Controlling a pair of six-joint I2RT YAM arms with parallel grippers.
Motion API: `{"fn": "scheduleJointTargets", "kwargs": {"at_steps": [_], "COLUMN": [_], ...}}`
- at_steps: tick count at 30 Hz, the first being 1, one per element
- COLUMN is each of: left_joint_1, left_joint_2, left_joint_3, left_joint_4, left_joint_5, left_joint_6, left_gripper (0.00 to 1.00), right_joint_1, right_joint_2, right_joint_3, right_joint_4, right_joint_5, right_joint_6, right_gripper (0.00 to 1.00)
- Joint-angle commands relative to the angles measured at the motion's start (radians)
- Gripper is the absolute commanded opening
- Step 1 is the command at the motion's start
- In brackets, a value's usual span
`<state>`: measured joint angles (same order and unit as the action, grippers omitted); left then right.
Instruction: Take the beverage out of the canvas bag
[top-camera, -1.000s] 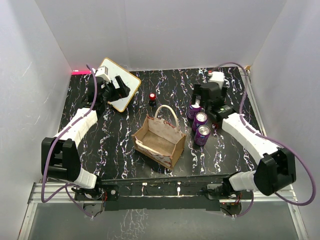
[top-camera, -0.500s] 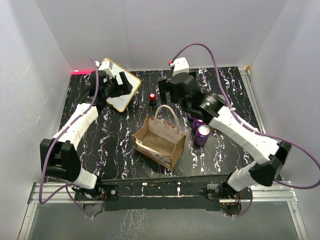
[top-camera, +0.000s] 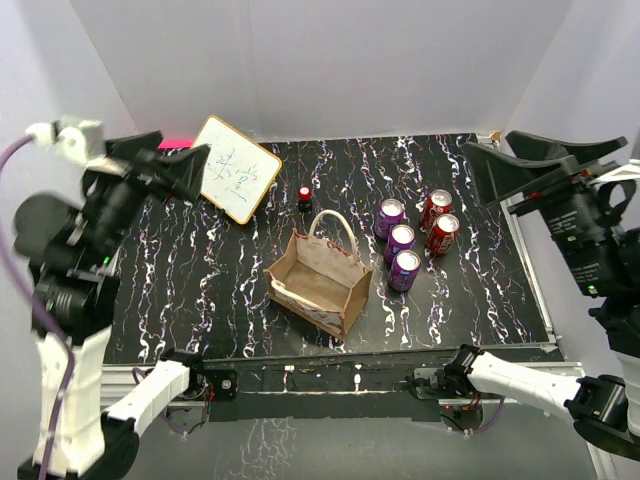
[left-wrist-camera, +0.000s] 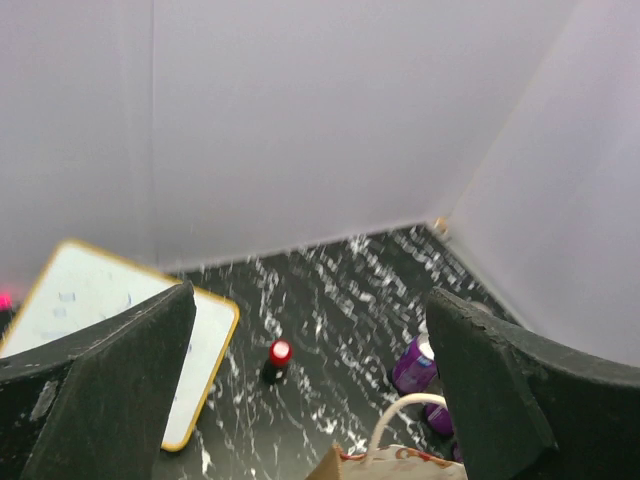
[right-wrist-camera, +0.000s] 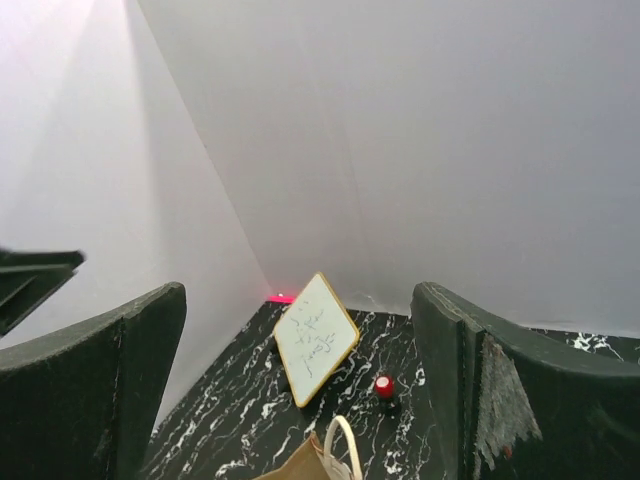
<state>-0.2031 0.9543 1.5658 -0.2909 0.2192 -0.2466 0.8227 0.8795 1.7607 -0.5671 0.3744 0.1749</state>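
"beverage out yet?"
"looks done. the canvas bag (top-camera: 320, 275) seems empty, and five cans (top-camera: 401, 240) stand on the surface (top-camera: 200, 290) just beside it. the left pincer (left-wrist-camera: 310, 300) and right pincer (right-wrist-camera: 298, 290) hang high, spread apart, holding nothing."

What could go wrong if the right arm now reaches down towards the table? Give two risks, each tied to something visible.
1. Five cans stand packed together right of the canvas bag. The open fingers of the right gripper could topple one into the others.
2. The bag's handle stands upright, so a finger passing low might snag it and drag the bag, which looks empty.
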Motion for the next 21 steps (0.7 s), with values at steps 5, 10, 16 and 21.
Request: {"fn": "scheduleJointTargets", "kwargs": {"at_steps": [5,10,16,21], "left_joint_1": [0.001,0.001,0.002,0.001], "left_joint_2": [-0.179,-0.176,-0.149,-0.142], "left_joint_3": [-0.096,-0.085,-0.064,-0.076], "left_joint_4": [0.019,0.0,-0.018,-0.026], "left_joint_5": [-0.041,-0.131,-0.155,-0.162], "left_joint_6": [-0.042,-0.036,-0.036,-0.047], "left_gripper": [0.97,0.97,0.97,0.97], "right_joint_1": [-0.002,-0.002,-0.003,-0.004], "right_joint_2": [-0.034,-0.06,-0.037,-0.048], "right_joint_3": [0.008,-0.021,-0.018,-0.064], "right_joint_4": [-0.066,-0.046,-0.042,-0.012], "right_joint_5": [0.058,0.084,0.098,0.072], "right_joint_6": [0.016,0.014,0.015,0.002], "right_gripper": [0.98,0.98,0.98,0.98]}}
